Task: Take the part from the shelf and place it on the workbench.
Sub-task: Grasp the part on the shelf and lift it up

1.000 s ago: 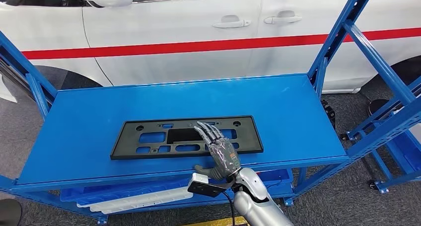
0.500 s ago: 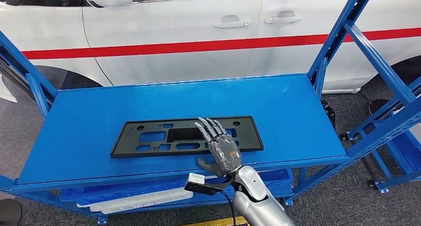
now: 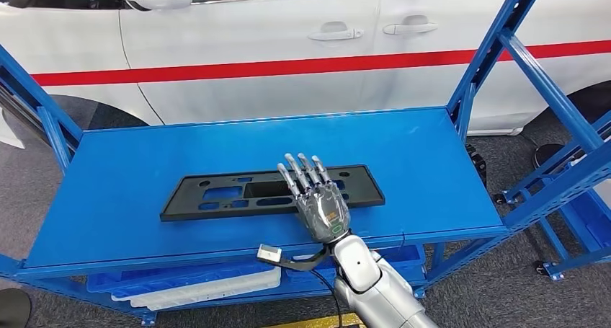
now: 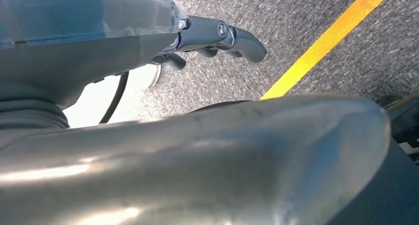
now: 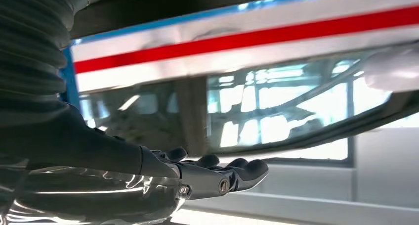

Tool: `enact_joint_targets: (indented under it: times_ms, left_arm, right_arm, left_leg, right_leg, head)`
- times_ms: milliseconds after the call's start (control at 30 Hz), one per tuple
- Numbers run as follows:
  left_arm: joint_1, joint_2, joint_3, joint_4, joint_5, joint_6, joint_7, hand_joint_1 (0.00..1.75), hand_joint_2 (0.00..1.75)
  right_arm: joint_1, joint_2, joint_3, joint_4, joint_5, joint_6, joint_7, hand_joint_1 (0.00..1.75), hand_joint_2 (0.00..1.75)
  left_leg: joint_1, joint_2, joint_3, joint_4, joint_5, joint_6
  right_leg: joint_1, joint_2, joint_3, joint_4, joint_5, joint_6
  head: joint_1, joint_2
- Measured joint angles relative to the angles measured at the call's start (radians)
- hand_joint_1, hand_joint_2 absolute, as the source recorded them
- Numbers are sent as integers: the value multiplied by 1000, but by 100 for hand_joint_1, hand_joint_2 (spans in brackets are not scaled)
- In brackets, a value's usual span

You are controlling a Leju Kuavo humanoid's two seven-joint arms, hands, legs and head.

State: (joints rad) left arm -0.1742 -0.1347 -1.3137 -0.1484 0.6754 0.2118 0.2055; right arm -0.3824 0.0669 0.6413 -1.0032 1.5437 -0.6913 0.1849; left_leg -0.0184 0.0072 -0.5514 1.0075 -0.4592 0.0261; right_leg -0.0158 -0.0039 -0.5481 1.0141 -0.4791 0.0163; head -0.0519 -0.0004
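Blue shelf [image 3: 130, 191], top deck, blue uprights either side. Black flat part [image 3: 216, 195] lies on the deck, long side across my view, cutouts through it, nearer the front edge than the back. Its left end is tipped, near edge raised off the blue; its right end [image 3: 364, 187] sticks out past my fingers.

My right robot hand [image 3: 317, 202] comes up from below, back of the hand toward the head camera, fingers [image 3: 299, 173] straight and spread apart, laid over the right half of the part. Fingertips reach the part's far edge. Thumb is hidden under the palm side, so I cannot tell whether it hooks under the part or whether the hand grips it at all. In the right wrist view, my right robot hand [image 5: 197, 178] shows dark fingers stretched out, with a red stripe and a window of the car beyond, blurred.

White wrist camera box [image 3: 269, 254] hangs just below the shelf's front edge, cable running to my silver forearm.

My left robot hand [image 4: 207, 39] hangs low over grey carpet floor [image 4: 316, 17] with a yellow line [image 4: 326, 39]; fingers curl in loosely, nothing in them.

Behind the shelf: white car [image 3: 288, 32], red stripe along the doors, two door handles. Lower shelf level carries a white part [image 3: 194, 288].
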Motion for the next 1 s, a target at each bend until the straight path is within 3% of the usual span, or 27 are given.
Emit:
enact_joint_targets:
  times_ms: [100,200,567,1000]
  left_arm:
    - [-1,0,-2,0,3,1,1,0,0]
    - [-2,0,-5,0,8,1,1,0,0]
    - [-4,0,-12,0,16,-2,-1,0,0]
    - [-2,0,-24,0,25,1,-5,0,0]
  right_arm:
    - [-64,-34,111,-12,0,0,122,0,175]
    - [-107,-49,202,-13,0,0,144,0,175]
    - [-137,-52,255,6,1,-1,47,0,175]
    - [-126,-35,204,38,-16,-1,-111,0,175]
  left_leg:
    - [0,1,0,0,0,0]
    - [0,0,-1,1,1,1]
    - [0,0,-2,1,1,1]
    - [0,0,-2,1,1,1]
  right_leg:
    - [0,1,0,0,1,1]
    - [0,0,-1,0,1,1]
    - [0,0,-1,0,1,1]
    - [0,0,-1,0,1,1]
  head:
    - [0,0]
    - [0,0]
    - [0,0]
    - [0,0]
